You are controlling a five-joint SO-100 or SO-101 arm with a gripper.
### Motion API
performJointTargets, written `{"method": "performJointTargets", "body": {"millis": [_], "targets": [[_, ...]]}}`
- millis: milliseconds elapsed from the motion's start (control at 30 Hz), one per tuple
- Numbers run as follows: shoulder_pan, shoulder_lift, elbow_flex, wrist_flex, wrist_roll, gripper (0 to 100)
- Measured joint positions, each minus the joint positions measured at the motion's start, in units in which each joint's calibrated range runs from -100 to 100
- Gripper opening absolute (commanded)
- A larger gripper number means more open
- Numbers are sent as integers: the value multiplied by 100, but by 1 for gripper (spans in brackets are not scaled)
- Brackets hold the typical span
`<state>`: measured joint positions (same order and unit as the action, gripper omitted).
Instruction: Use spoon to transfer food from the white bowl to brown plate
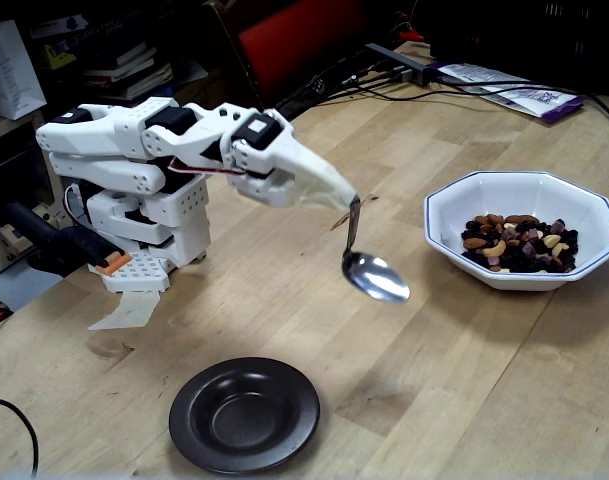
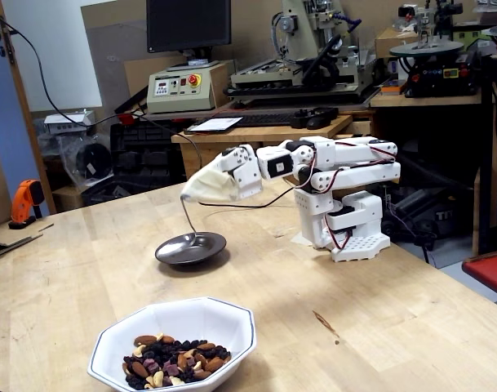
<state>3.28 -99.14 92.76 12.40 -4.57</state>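
The end effector [image 1: 346,199] is wrapped in whitish tape, so its fingers are hidden; it carries the spoon [image 1: 374,276] by the top of the handle, clamped or taped on, and I cannot tell which. The spoon hangs above the bare wooden surface [image 1: 454,360], bowl end low and empty, between the brown plate [image 1: 244,414] and the white bowl [image 1: 524,240]. In the other fixed view the thin handle [image 2: 185,219] drops in front of the plate [image 2: 191,247].

The spoon looks light, stiff and slick; held only at the handle's tip, it would likely twist or swing under load. The food [image 1: 522,245], loose nuts, raisins and small purple pieces lying in the white bowl, should be light and dry but prone to rolling off a shallow polished scoop, so a level carry seems wise. The bowl [image 2: 175,343] and the plate look glazed, hard and breakable, and either may slide if pushed.

No brand, label or writing is readable on any of these things.
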Motion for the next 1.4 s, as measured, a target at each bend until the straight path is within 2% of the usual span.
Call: {"method": "performJointTargets", "body": {"millis": [333, 800, 1067, 1400], "targets": [[-117, 0, -943, 0, 5, 5], [-1832, 60, -1448, 0, -10, 5], [-2409, 1426, -2542, 434, 0, 5], [-2460, 3091, -4024, 1084, 15, 5]]}}
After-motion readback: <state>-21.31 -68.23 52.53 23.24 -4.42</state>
